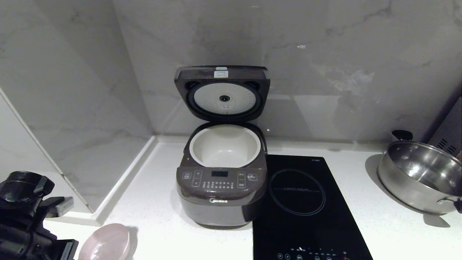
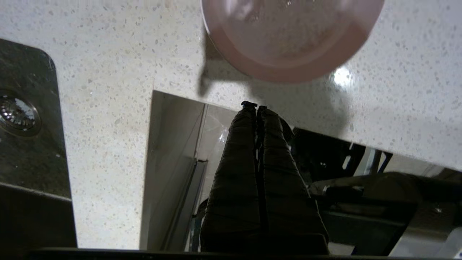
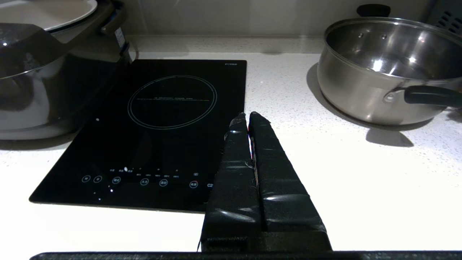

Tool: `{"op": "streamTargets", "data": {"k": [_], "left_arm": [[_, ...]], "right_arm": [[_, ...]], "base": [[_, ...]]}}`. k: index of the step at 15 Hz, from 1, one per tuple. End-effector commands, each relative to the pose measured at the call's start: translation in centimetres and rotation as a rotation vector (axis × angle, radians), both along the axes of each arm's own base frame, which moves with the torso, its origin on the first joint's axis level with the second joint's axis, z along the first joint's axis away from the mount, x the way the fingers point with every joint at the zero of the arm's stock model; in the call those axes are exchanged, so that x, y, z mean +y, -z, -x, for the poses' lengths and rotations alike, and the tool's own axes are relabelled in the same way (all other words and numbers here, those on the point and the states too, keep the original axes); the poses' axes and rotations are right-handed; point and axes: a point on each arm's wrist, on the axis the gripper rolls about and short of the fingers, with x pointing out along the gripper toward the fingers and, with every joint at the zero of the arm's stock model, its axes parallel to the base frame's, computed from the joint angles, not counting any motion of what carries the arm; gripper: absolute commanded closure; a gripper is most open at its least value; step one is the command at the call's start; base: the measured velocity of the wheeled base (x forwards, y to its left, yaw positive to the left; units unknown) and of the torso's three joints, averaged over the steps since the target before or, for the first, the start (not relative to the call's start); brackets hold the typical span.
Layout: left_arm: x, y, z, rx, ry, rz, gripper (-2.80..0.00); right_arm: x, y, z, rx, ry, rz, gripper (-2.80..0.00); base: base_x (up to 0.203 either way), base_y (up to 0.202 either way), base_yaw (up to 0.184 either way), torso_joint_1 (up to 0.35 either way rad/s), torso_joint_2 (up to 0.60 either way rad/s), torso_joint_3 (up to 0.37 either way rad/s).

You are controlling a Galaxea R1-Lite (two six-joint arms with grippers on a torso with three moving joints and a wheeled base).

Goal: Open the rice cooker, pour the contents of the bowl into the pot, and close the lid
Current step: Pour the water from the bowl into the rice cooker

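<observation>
The dark grey-brown rice cooker (image 1: 220,187) stands at the middle of the counter. Its lid (image 1: 222,92) is raised upright, white disc facing me. The cream-white pot (image 1: 224,145) inside looks empty. At the counter's front left sits the pale pink bowl (image 1: 104,242) (image 2: 288,36); its contents do not show clearly. Beside the bowl is my left arm (image 1: 25,216). My left gripper (image 2: 254,105) is shut on nothing, its tips over the counter's front edge just short of the bowl. My right gripper (image 3: 248,115) is shut and empty, low by the hob's right front edge.
A flat black hob (image 1: 303,202) lies right of the cooker, touching its side. A shiny steel pan (image 1: 422,177) with black handles stands at the far right. A steel sink (image 2: 21,115) lies left of the bowl. Marble walls close the back and left.
</observation>
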Motion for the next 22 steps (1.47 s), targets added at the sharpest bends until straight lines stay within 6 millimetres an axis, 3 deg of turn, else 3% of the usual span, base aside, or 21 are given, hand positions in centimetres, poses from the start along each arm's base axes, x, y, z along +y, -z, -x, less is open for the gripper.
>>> {"op": "streamTargets", "data": {"k": [1, 8, 13, 22], "left_arm": [[0.0, 0.8, 0.0, 0.026, -0.015, 0.015, 0.0], [0.7, 1.2, -0.3, 0.041, -0.07, 0.027, 0.0], [1.1, -1.3, 0.7, -0.097, -0.1, 0.01, 0.0], [1.1, -2.0, 1.1, -0.134, -0.102, 0.001, 0.0]], "right_arm": [[0.0, 0.0, 0.0, 0.0, 0.0, 0.0, 0.0], [0.0, 0.0, 0.0, 0.0, 0.0, 0.0, 0.0], [0.0, 0.0, 0.0, 0.0, 0.0, 0.0, 0.0], [0.0, 0.0, 0.0, 0.0, 0.0, 0.0, 0.0]], "base": [[0.0, 0.0, 0.0, 0.0, 0.0, 0.0], [0.0, 0.0, 0.0, 0.0, 0.0, 0.0], [0.0, 0.0, 0.0, 0.0, 0.0, 0.0], [0.0, 0.0, 0.0, 0.006, -0.01, 0.002]]}}
